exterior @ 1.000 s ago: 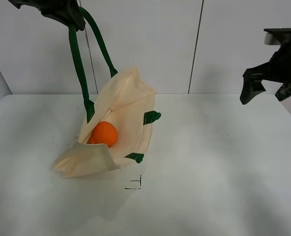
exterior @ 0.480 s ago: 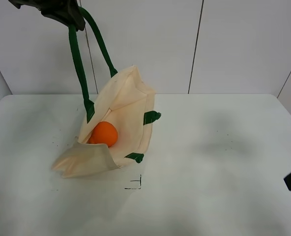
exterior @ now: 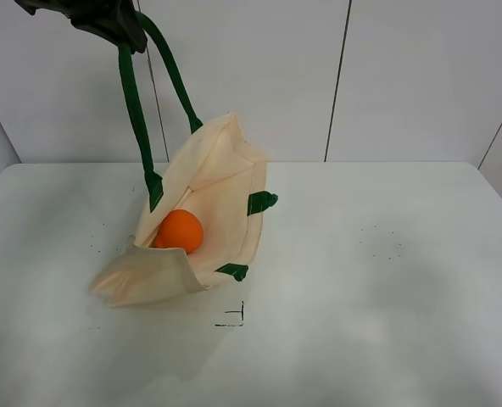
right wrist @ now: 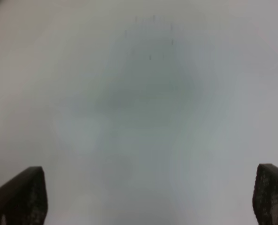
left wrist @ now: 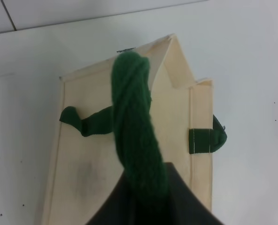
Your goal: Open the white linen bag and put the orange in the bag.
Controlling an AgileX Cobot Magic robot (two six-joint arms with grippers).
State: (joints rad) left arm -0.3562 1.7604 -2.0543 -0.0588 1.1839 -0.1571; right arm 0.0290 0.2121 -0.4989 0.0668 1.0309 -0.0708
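The white linen bag (exterior: 221,191) lies tipped on the table with its mouth open. The orange (exterior: 180,231) sits inside the mouth, partly behind a folded flap. My left gripper (exterior: 107,21) is high at the top left, shut on the bag's dark green strap handle (exterior: 134,102) and holding it up. The left wrist view looks down the handle (left wrist: 134,122) onto the bag (left wrist: 82,159). My right gripper (right wrist: 148,199) is out of the exterior view. In the right wrist view its fingers (right wrist: 21,197) stand wide apart, empty, over bare table.
The white table (exterior: 387,280) spreads to the right of the bag. A small black mark (exterior: 232,318) lies in front of the bag. A wall stands behind the table. Green tabs (exterior: 262,202) stick out from the bag's side.
My right arm moved level from the upper right, passed the right edge low down, and has left the exterior view. The bag, the orange and my left gripper have not moved.
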